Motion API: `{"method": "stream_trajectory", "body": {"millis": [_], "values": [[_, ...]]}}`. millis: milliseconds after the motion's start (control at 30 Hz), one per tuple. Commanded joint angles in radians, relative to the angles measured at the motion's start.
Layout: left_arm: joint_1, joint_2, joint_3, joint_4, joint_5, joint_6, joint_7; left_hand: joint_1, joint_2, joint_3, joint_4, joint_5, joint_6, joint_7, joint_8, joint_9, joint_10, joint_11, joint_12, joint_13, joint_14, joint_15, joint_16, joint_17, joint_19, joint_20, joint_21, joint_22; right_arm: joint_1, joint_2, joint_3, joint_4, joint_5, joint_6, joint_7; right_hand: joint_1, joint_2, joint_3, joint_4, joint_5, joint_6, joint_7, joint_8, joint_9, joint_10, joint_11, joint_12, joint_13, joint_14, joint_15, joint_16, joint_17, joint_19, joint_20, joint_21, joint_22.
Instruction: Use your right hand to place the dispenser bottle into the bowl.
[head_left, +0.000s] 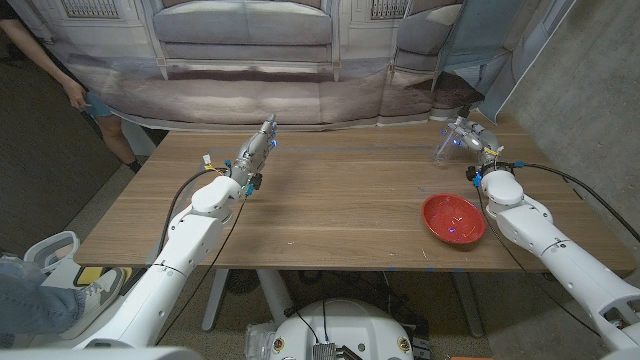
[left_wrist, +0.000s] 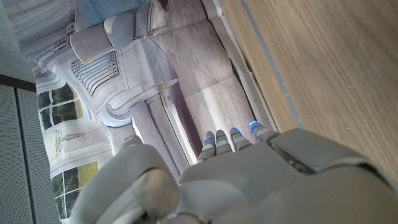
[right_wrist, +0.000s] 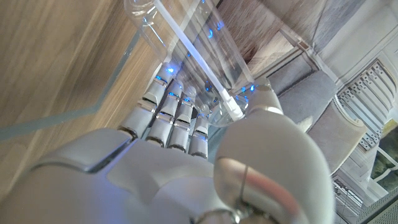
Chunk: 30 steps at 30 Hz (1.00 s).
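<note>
my right hand (head_left: 478, 145) grips the clear dispenser bottle (head_left: 452, 140) at the table's far right corner, beyond the red bowl (head_left: 453, 219); it looks light, rigid, slippery, best held around the body.

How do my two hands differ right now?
The right hand grips the clear dispenser bottle near the table's far right corner, just beyond the red bowl; the left hand holds nothing. The right hand's fingers wrap the bottle; the left hand's fingers are stretched out straight. Both are over the wooden table.
</note>
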Motion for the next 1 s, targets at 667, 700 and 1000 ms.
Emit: {"method": "stream_trajectory", "body": {"millis": [667,700,1000], "values": [[0.006,-0.002,-0.001,0.001,0.001,-0.020,0.004,0.007,0.013,-0.010,0.001,-0.004,0.004,0.003,-0.001,0.004,0.003,-0.004,0.002,0.004,0.002,0.001,0.000,0.002,-0.001,0.006,-0.002,0.003,-0.107,-0.038,0.059,-0.069,0.055,0.146,0.095,0.045,0.038,0.016,0.002,-0.017,0.075,-0.035,0.008,0.003,0.045,-0.017,0.019,0.010,0.033,-0.069,0.013,0.012,0.013,-0.057,0.005,0.001],[0.005,-0.003,0.000,0.001,0.001,-0.022,0.003,0.007,0.013,-0.010,0.001,-0.004,0.004,0.003,-0.001,0.004,0.003,-0.004,0.002,0.004,0.002,0.001,0.000,0.002,-0.001,0.006,-0.003,0.003,-0.113,-0.041,0.062,-0.077,0.056,0.144,0.093,0.045,0.038,0.016,0.002,-0.019,0.078,-0.034,0.009,0.003,0.050,-0.015,0.021,0.010,0.036,-0.069,0.014,0.013,0.014,-0.057,0.006,0.001],[0.005,-0.002,0.002,0.004,-0.001,-0.025,0.001,0.008,0.014,-0.012,0.001,-0.004,0.005,0.003,-0.002,0.004,0.002,-0.003,0.002,0.004,0.002,0.001,0.000,0.002,-0.001,0.006,-0.002,0.003,-0.141,-0.048,0.079,-0.111,0.059,0.153,0.102,0.047,0.040,0.017,0.003,-0.026,0.095,-0.036,0.011,0.004,0.066,-0.015,0.027,0.014,0.046,-0.075,0.015,0.016,0.020,-0.063,0.009,0.001]]}}
